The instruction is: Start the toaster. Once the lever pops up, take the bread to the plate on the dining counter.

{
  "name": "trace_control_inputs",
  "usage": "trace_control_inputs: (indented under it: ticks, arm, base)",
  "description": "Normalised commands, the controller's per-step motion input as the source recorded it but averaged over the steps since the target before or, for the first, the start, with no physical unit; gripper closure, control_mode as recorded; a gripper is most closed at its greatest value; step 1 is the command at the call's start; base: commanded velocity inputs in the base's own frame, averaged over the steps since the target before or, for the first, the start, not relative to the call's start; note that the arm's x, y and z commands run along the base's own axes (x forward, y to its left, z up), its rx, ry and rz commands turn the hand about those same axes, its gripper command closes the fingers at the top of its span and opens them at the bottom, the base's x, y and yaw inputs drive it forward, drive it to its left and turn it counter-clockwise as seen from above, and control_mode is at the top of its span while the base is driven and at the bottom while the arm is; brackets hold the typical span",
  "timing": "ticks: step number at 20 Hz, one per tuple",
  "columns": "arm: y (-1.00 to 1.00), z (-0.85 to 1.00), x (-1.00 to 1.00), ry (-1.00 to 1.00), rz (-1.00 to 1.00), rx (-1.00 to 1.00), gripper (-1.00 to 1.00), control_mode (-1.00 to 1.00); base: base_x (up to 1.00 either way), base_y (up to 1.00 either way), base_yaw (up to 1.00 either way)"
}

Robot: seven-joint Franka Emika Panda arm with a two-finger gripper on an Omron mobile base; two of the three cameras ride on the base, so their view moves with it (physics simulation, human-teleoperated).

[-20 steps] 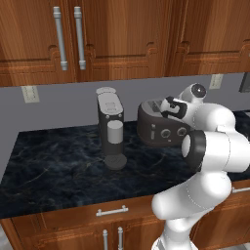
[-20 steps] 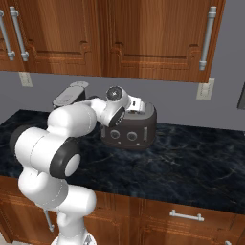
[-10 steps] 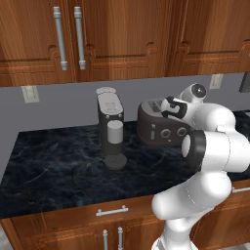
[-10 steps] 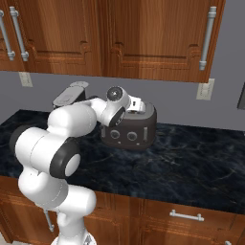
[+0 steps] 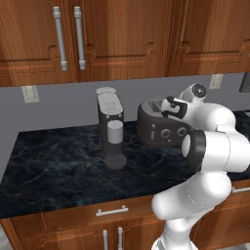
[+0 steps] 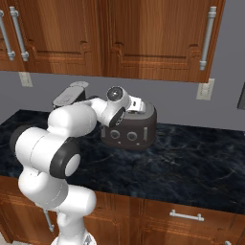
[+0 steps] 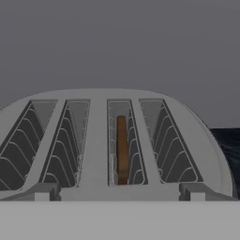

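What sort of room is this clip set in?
A rendered kitchen, most likely: a toaster and coffee machine stand on a black marbled counter, with wooden cabinets above. Bread sits in a toaster slot.

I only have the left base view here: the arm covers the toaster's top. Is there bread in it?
Observer: Yes. In the hand view a brown bread slice stands in the toaster's third slot from the left.
Operator: Other slots?
Observer: They hold nothing but wire guides.
Operator: What is on the counter right of the toaster?
Observer: In the right base view, bare black marbled top there, and a wall outlet above it.
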Motion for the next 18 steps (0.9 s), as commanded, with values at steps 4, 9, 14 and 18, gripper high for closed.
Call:
trace_control_inputs:
  ticks: [4,9,14,18]
  arm:
    - [0.00,0.00,0.00,0.00,0.00,0.00,-1.00,-1.00]
    - [0.00,0.00,0.00,0.00,0.00,0.00,-1.00,-1.00]
    - [0.00,0.00,0.00,0.00,0.00,0.00,-1.00,-1.00]
    - [0.00,0.00,0.00,0.00,0.00,0.00,-1.00,-1.00]
  base:
    - [0.00,0.00,0.00]
    - [0.00,0.00,0.00]
    - [0.00,0.00,0.00]
    - [0.00,0.00,0.00]
